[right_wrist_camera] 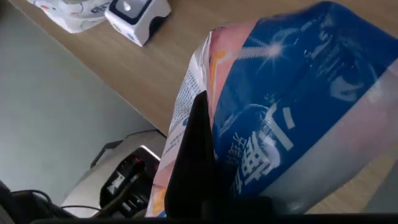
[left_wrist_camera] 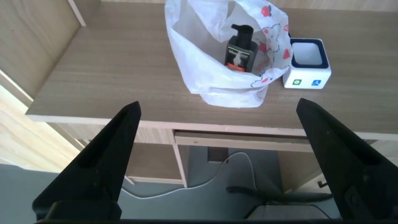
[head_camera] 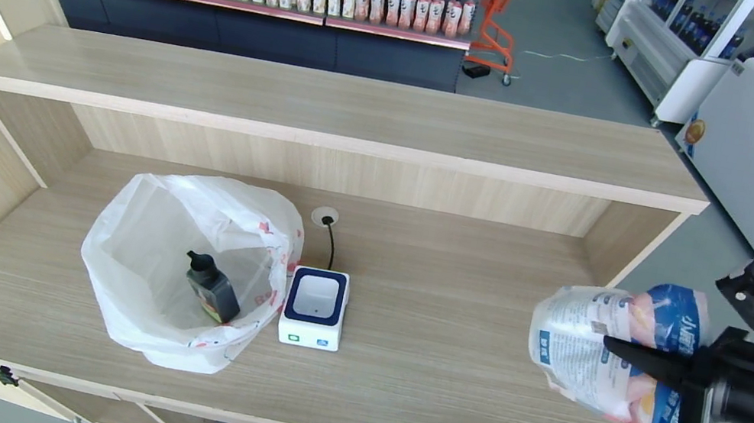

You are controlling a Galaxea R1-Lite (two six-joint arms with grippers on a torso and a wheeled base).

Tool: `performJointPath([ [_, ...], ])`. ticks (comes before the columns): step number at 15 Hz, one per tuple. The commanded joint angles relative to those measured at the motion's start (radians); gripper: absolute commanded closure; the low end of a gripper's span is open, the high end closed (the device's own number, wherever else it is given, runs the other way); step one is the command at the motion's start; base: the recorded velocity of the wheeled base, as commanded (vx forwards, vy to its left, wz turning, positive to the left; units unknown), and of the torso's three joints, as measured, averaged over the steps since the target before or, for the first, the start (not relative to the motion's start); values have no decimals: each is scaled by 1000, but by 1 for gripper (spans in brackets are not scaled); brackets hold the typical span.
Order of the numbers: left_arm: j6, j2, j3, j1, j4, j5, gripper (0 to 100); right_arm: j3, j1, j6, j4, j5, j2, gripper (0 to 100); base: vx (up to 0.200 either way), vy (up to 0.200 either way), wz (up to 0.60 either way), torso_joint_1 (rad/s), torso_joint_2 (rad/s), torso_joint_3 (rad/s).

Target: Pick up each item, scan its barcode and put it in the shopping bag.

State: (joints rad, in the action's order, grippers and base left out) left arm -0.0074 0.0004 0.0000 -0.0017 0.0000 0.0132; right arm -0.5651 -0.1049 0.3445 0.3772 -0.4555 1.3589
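Packet [head_camera: 572,339], one, clamped in right gripper [head_camera: 623,354], one bottle [head_camera: 214,286] bagged, left gripper [left_wrist_camera: 219,107] apart

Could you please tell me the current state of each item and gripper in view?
White plastic shopping bag: open, standing on the wooden counter.
Dark bottle: inside the bag.
White and blue barcode scanner: on the counter beside the bag, cabled.
Blue and white dental floss packet: held above the counter's right end.
Right gripper: shut on the packet.
Left gripper: open, empty.
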Motion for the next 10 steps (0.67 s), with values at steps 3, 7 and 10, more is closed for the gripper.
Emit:
performJointPath([
  [3, 0, 0, 0, 0, 0, 1, 0, 100, 136, 283, -32, 164, -123, 100, 0, 0, 0, 0, 0, 0],
  [7, 0, 0, 0, 0, 0, 1, 0, 117, 159, 427, 8, 218, -127, 100, 0, 0, 0, 0, 0, 0],
  [10, 0, 0, 0, 0, 0, 1, 0, 119, 152, 535, 6, 230, -129, 100, 0, 0, 0, 0, 0, 0],
])
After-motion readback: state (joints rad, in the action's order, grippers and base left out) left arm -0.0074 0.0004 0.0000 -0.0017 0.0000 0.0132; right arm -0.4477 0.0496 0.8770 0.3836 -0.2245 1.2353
